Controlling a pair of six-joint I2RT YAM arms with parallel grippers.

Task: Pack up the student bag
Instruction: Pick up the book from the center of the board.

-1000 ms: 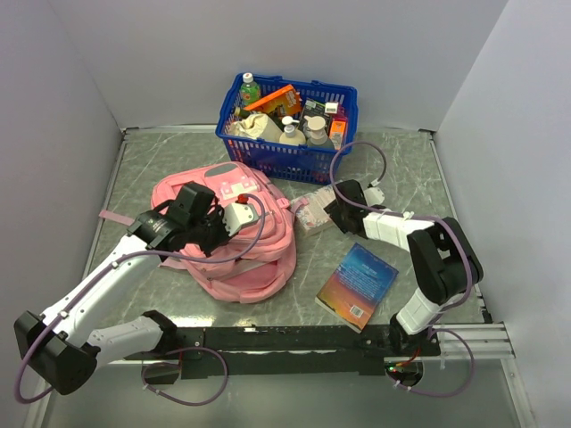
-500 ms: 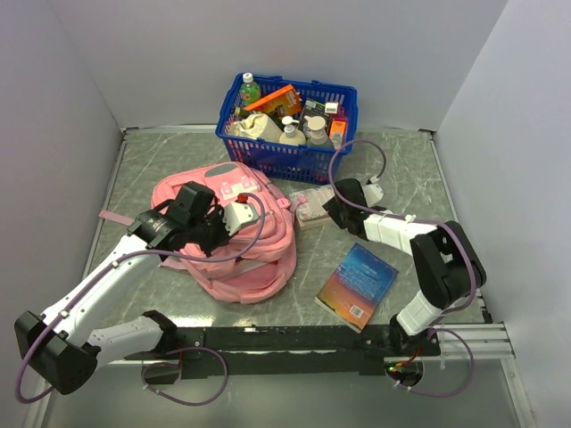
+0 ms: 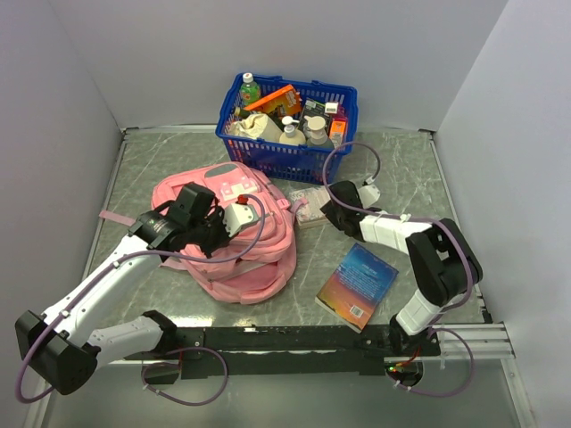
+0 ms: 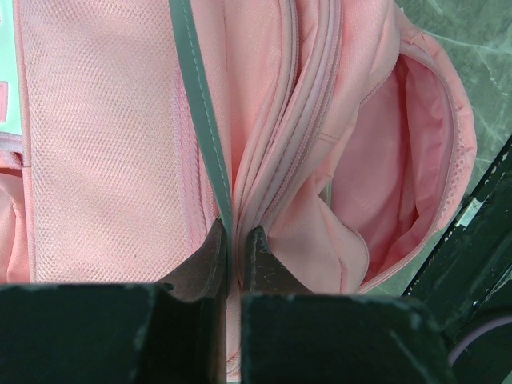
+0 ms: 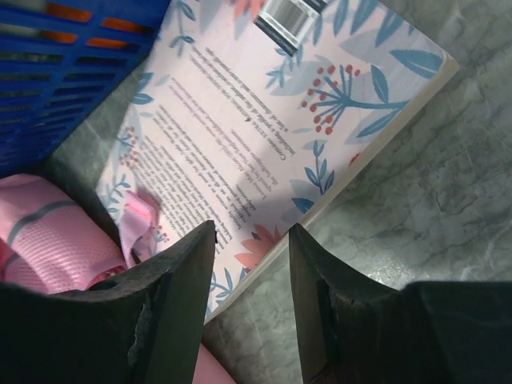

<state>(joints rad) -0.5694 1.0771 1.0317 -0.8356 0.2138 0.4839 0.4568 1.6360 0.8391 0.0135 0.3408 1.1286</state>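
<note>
Now the bag (image 3: 259, 259) lies left of centre on the worktop (image 3: 401, 169), left end effector (image 4: 238, 240) clenched on its zip edge. Right end effector (image 5: 252, 240), released, straddles the floral book (image 5: 264, 112); next it should pinch it, lift and slide it into the open pocket

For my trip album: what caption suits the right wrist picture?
Open right gripper poised over a floral book, beside blue basket and pink bag.
</note>
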